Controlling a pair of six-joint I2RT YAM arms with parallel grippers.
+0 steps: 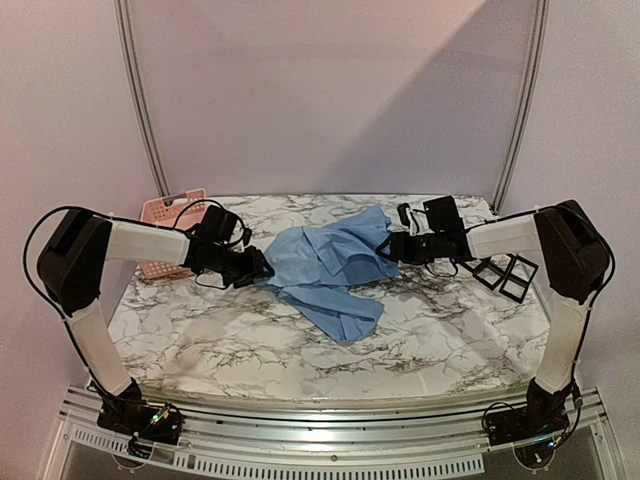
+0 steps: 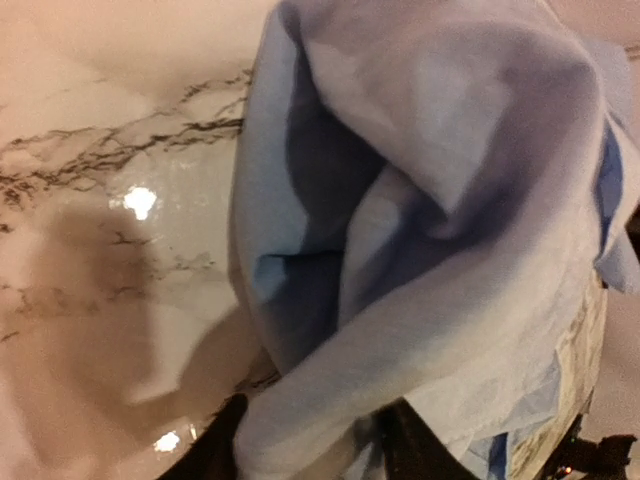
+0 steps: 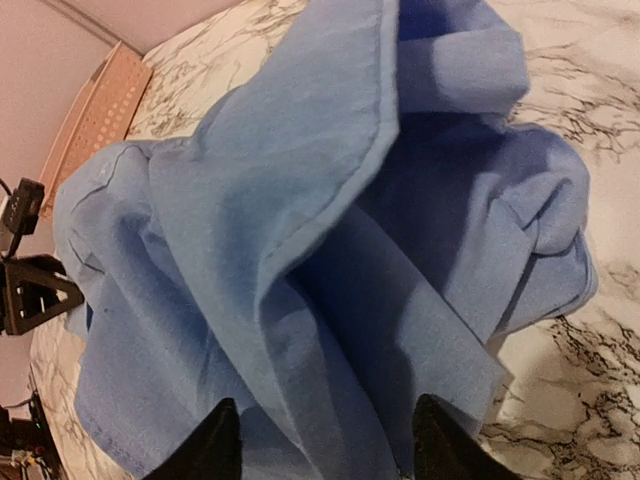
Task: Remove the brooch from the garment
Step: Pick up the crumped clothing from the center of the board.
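Note:
The garment (image 1: 330, 265), a light blue shirt, lies crumpled at the middle of the marble table (image 1: 220, 335). No brooch shows in any view. My left gripper (image 1: 262, 268) is at the shirt's left edge. In the left wrist view a thick fold of the garment (image 2: 430, 200) runs down between my fingers (image 2: 215, 450), which close on it. My right gripper (image 1: 390, 245) is at the shirt's right edge. In the right wrist view its fingers (image 3: 218, 445) stand apart over the garment (image 3: 300, 220), holding nothing.
A pink plastic basket (image 1: 168, 222) stands at the back left behind my left arm, and shows in the right wrist view (image 3: 95, 115). Black open frames (image 1: 505, 272) lie at the right beside my right arm. The walls are close behind the table.

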